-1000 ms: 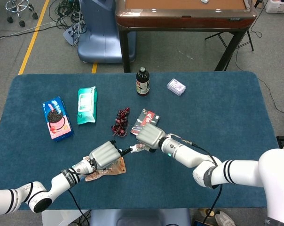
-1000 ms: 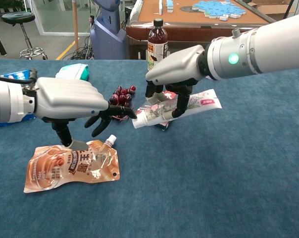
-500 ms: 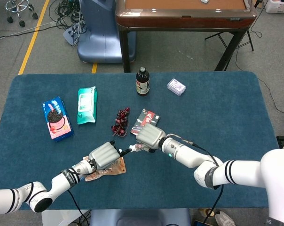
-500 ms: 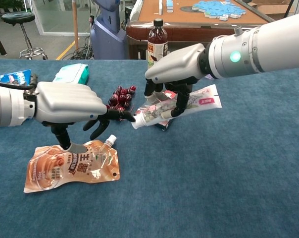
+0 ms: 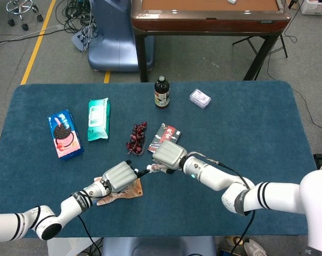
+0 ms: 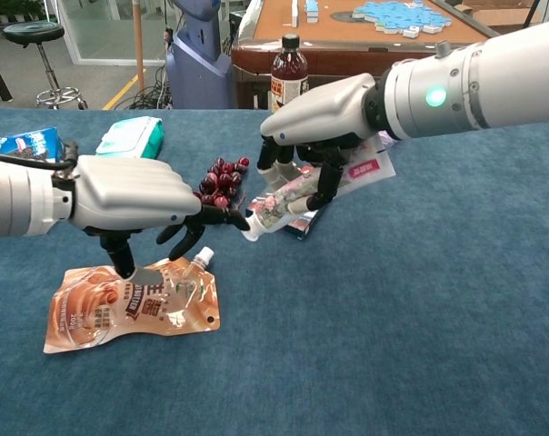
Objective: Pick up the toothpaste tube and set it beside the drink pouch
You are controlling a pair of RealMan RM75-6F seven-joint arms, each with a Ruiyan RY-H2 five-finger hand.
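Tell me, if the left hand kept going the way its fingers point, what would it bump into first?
Probably the toothpaste tube. The left hand points its fingers toward the tube's cap end, held by the right hand. They look almost touching, though depth is hard to judge.

The work table [image 5: 289, 160] has a dark blue felt-like top with rounded corners, sitting on a grey concrete floor [image 5: 203, 58]. Past its far edge there's a wooden table with an orange-brown top [image 5: 209, 10] on dark legs. A yellow line [image 5: 38, 42] runs along the floor on the far left, with a tangle of cables [image 5: 78, 13] and a stool on casters [image 5: 19, 10] nearby. Lighting's even, no harsh shadows.
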